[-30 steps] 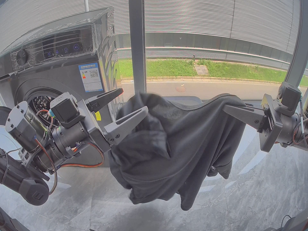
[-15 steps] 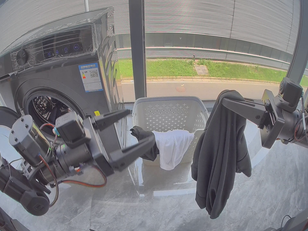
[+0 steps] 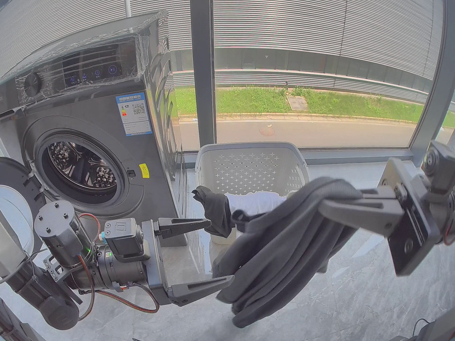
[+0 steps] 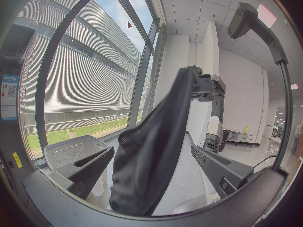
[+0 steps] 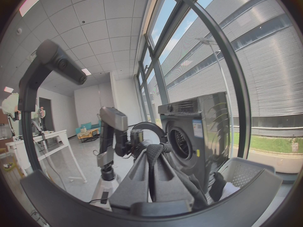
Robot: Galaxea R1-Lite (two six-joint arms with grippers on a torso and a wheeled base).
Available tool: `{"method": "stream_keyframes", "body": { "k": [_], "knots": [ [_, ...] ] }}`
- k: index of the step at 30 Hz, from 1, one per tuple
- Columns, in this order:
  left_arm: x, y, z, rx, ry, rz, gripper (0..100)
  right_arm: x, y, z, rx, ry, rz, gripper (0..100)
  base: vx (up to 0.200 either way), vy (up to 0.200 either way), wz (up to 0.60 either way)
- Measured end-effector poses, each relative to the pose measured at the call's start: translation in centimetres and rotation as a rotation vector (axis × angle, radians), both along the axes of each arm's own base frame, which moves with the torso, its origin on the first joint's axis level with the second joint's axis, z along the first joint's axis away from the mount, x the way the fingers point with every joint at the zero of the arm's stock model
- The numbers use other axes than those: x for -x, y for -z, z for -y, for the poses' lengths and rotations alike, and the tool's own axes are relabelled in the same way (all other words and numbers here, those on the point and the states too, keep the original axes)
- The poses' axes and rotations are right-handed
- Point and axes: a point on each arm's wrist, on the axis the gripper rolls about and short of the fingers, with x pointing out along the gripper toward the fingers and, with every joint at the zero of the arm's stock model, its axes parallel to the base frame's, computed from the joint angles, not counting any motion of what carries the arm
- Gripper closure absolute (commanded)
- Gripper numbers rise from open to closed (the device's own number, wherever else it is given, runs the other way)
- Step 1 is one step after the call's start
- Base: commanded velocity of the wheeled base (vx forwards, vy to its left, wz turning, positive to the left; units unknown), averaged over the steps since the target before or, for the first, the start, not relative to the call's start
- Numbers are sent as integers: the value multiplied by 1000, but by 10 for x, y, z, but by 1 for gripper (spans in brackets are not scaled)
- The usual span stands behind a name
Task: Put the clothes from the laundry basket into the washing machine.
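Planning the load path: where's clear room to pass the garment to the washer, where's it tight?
Free: the drum mouth, door open; bare floor right of the garment. Crowded: between washer and basket, where the open left claw sits and the garment in the right claw hangs across its front.

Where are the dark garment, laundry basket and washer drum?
dark garment (image 3: 284,247), head view, middle of the hanging folds
laundry basket (image 3: 251,166), head view, perforated back wall
washer drum (image 3: 78,169), head view, inside the open door

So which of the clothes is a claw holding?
The big dark grey one, pinched in the right claw. The white one and small black one hang on the laundry basket.
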Motion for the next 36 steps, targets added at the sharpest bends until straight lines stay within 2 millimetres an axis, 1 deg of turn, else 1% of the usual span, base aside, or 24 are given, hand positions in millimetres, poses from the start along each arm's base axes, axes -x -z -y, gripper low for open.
{"method": "stream_keyframes", "body": {
  "k": [3, 5, 9, 14, 18, 26, 36],
  "knots": [
    [-3, 1, -2, -1, 1, -3, 0, 11, 11, -3, 25, -50, -22, 100, 0, 0, 0],
    [-4, 1, -3, 0, 2, -2, 0, 16, 14, -4, 33, -77, -28, 100, 0, 0, 0],
    [-3, 3, -3, -2, 21, -5, 0, 24, 15, -7, 35, -118, -25, 100, 0, 0, 0],
    [-3, 5, -3, -8, 38, -16, 0, 26, 14, -8, 32, -132, -21, 100, 0, 0, 0],
    [-8, 8, -4, -13, 20, -22, 0, 27, 12, -9, 27, -141, -16, 100, 0, 0, 0],
    [-19, 10, -1, -12, 6, -17, 0, 30, 10, -11, 22, -159, -7, 100, 0, 0, 0],
    [-22, 19, 5, -28, 23, -42, 0, 36, 7, -16, 14, -199, 6, 100, 0, 0, 0]
  ]
}}
